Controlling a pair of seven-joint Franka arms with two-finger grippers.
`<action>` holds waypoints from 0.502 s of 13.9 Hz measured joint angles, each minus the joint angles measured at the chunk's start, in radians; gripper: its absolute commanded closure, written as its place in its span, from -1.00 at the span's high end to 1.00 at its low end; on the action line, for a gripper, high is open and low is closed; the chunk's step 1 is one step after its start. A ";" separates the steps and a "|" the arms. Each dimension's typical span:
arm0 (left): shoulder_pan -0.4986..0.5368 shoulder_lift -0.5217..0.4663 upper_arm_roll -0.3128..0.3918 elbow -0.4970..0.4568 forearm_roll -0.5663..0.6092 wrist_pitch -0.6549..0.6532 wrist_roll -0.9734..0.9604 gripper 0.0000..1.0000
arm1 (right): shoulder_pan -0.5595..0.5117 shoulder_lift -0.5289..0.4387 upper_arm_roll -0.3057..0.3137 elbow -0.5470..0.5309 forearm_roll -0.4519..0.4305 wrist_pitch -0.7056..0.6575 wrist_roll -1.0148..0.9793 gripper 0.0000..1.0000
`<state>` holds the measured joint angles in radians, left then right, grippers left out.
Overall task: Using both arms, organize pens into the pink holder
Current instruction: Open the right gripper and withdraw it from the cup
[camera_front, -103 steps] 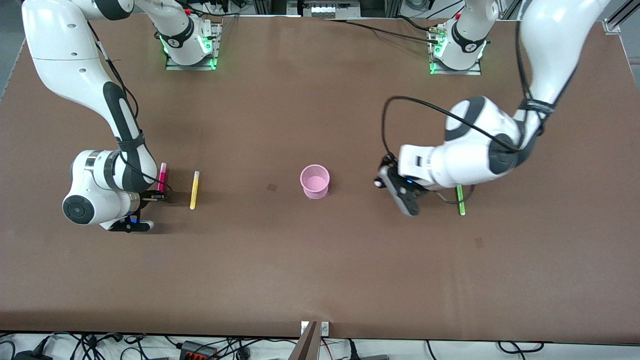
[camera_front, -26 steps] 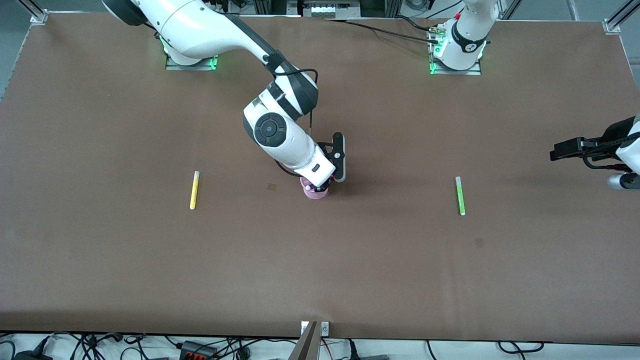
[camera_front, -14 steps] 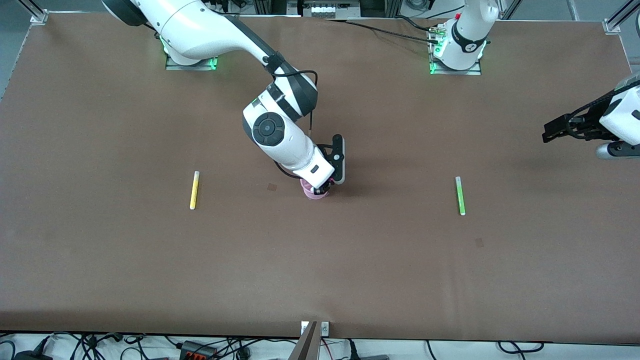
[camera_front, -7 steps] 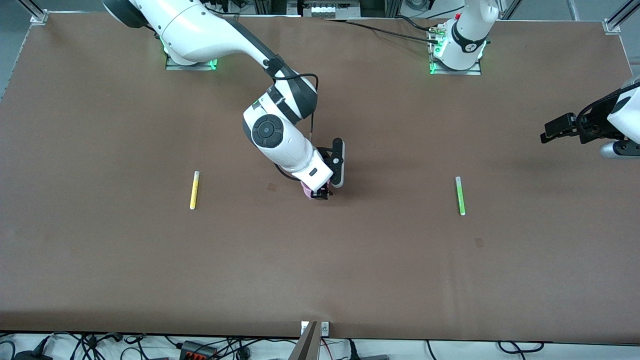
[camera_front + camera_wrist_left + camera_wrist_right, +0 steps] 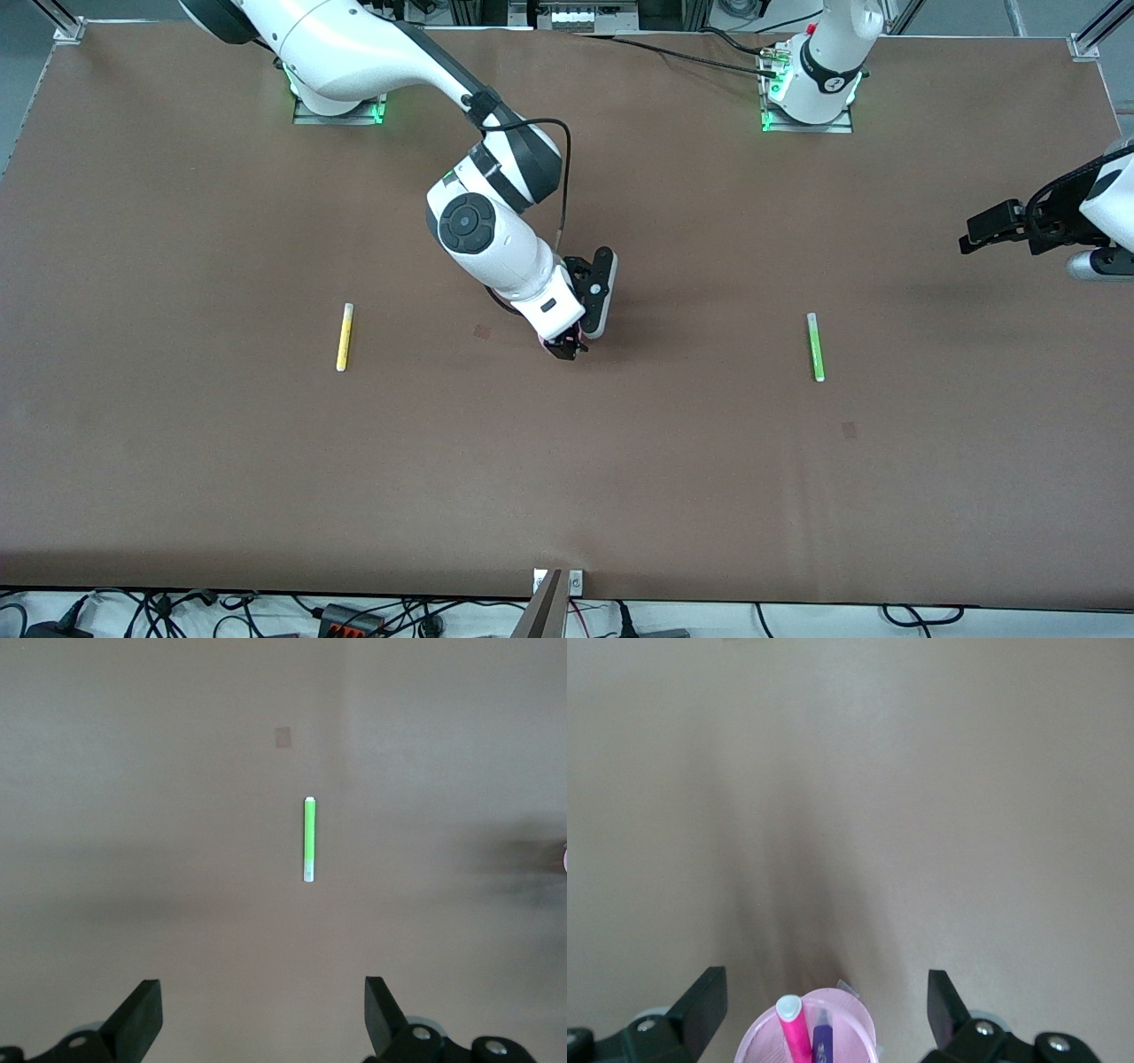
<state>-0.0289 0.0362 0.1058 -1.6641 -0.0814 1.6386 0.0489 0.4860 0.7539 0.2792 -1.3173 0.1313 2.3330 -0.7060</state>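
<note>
Over table (image 5: 266,487), right gripper (image 5: 824,1014) jaws wide, empty.

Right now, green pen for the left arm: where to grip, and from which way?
Probably mid-barrel, straight down from above. The green pen lies flat on the table with bare surface all round, so the fingers should straddle its narrow width, crosswise to its length. The left gripper is open, with the pen in its wrist view.

Four pens, magenta pen (image 5: 794,1029), purple pen (image 5: 822,1041), yellow pen (image 5: 344,337), green pen (image 5: 814,346), one pink holder (image 5: 855,1017), two arms
</note>
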 measured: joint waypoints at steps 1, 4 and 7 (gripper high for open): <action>0.000 0.000 0.000 0.005 0.000 -0.003 0.000 1.00 | -0.012 -0.015 -0.003 0.001 0.001 -0.022 0.034 1.00; 0.000 0.000 0.000 0.014 0.000 -0.009 0.000 1.00 | -0.072 -0.075 -0.008 0.006 0.002 -0.140 0.153 1.00; -0.001 0.000 -0.003 0.018 0.000 -0.025 0.001 1.00 | -0.160 -0.118 -0.011 0.006 0.002 -0.252 0.273 1.00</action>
<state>-0.0301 0.0361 0.1026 -1.6465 -0.0814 1.6140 0.0499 0.3262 0.6357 0.2687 -1.3115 0.1333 2.0809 -0.4333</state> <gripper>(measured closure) 0.000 0.000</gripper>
